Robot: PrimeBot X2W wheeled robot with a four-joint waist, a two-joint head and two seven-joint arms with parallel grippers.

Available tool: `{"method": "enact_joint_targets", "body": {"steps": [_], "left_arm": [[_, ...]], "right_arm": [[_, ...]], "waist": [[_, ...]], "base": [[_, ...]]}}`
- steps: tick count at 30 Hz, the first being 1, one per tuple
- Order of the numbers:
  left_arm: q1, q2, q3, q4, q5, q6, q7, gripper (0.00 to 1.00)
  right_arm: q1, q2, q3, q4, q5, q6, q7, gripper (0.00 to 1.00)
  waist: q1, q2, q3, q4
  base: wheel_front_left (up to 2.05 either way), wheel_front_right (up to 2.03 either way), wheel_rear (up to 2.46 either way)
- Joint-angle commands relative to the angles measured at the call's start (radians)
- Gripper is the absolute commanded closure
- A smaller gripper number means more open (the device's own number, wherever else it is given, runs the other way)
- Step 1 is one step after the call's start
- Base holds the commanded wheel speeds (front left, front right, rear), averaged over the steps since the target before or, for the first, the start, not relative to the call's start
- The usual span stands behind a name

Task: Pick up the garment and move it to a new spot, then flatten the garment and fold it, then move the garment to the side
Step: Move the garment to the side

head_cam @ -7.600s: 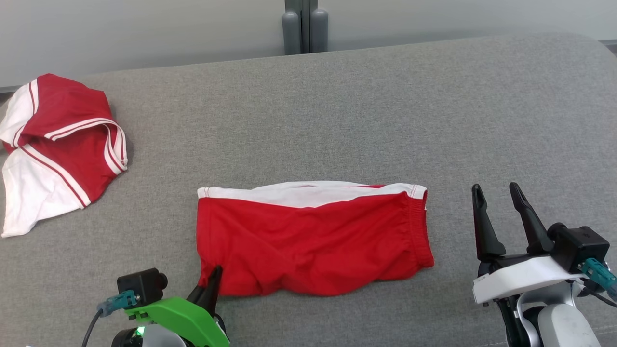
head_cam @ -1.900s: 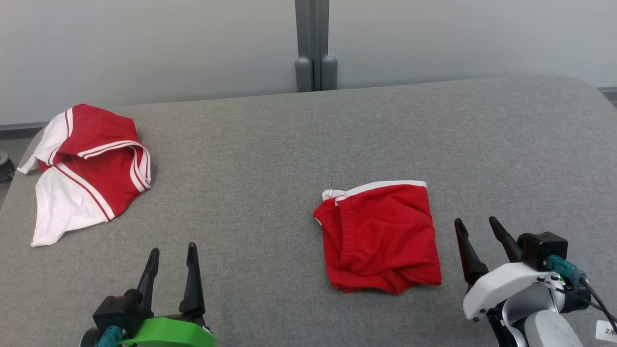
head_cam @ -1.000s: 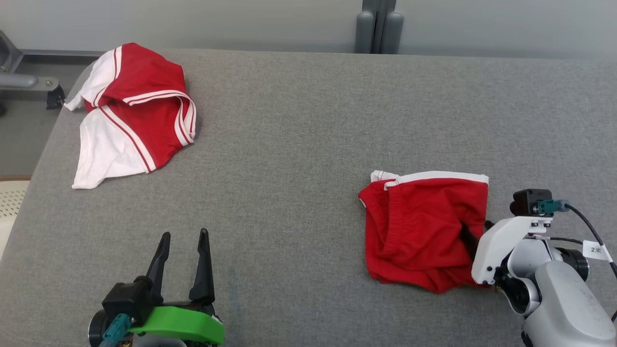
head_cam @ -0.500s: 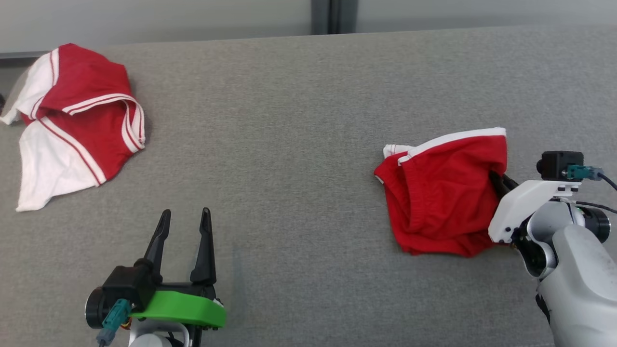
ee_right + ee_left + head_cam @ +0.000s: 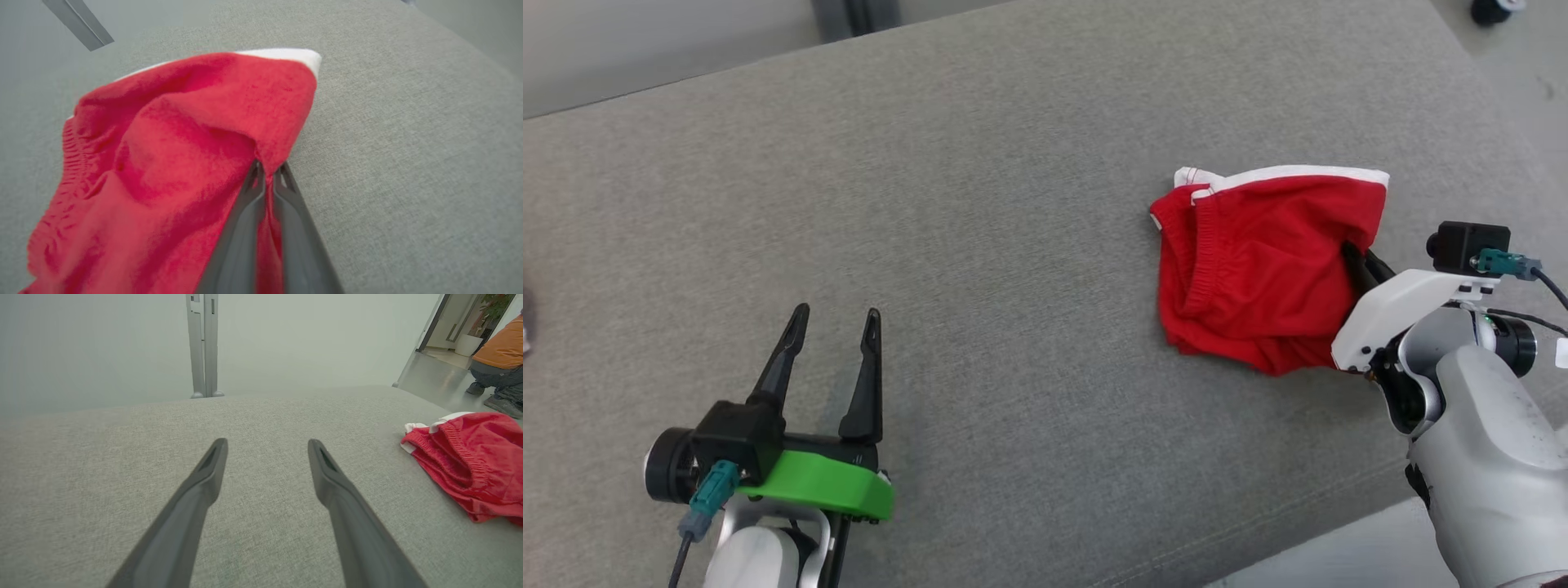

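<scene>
Since the left gripper [image 5: 837,311] hovers over the near left part of the cushion [image 5: 1013,204] with its fingers wide apart and nothing between them, the work at this point looks to be the right arm's alone. Toward the near right corner, the right gripper [image 5: 269,171] has its fingers pressed together on a pinch of red cloth at the right edge of the garment [image 5: 1258,269]. That garment lies as a compact, doubled-over bundle near the cushion's right end, about midway between the near and far edges, white band toward the far edge. From this I judge the moving, flattening and folding done, though the fold is loose and its near hem rumpled, and the last step, shifting it aside, is in hand; what remains is to carry it to its spot and let go. In the head view a right fingertip shows on top of the cloth, but how many layers the fingers hold is unclear. The pinched edge is raised, but I cannot tell whether the rest drags or lifts. The head view cuts off the cushion's left end. Past the far edge stands a grey post [image 5: 204,343], and beyond the right end a crouching person [image 5: 496,355] is cropped by the frame.
</scene>
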State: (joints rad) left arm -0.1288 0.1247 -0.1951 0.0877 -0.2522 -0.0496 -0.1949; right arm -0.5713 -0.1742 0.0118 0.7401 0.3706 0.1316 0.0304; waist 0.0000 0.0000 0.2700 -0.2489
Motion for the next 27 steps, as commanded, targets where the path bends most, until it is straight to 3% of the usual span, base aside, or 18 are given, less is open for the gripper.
{"method": "enact_joint_targets", "body": {"steps": [1, 6, 13, 27], "left_arm": [[-0.013, 0.013, 0.002, -0.008, 0.004, 0.003, 0.004, 0.00], [-0.021, 0.023, -0.003, -0.031, 0.005, 0.004, 0.018, 0.00], [-0.038, 0.045, 0.010, -0.072, 0.007, 0.016, 0.035, 0.00], [-0.048, 0.073, 0.018, -0.149, 0.001, 0.030, 0.061, 0.00]], "right_arm": [[-0.021, 0.003, 0.006, 0.009, 0.009, -0.002, -0.014, 1.00], [-0.059, 0.005, 0.024, 0.042, 0.012, -0.002, -0.049, 1.00], [-0.184, -0.023, 0.082, 0.103, -0.020, -0.002, -0.082, 1.00], [-0.468, -0.231, 0.035, 0.369, -0.131, -0.002, -0.106, 1.00]], "waist": [[0.0000, 0.0000, 0.056, -0.089], [0.0000, 0.0000, 0.075, -0.085], [0.0000, 0.0000, 0.123, -0.029], [0.0000, 0.0000, 0.207, 0.094]], "base": [[0.00, 0.00, 0.00], [0.00, 0.00, 0.00], [0.00, 0.00, 0.00], [0.00, 0.00, 0.00]]}}
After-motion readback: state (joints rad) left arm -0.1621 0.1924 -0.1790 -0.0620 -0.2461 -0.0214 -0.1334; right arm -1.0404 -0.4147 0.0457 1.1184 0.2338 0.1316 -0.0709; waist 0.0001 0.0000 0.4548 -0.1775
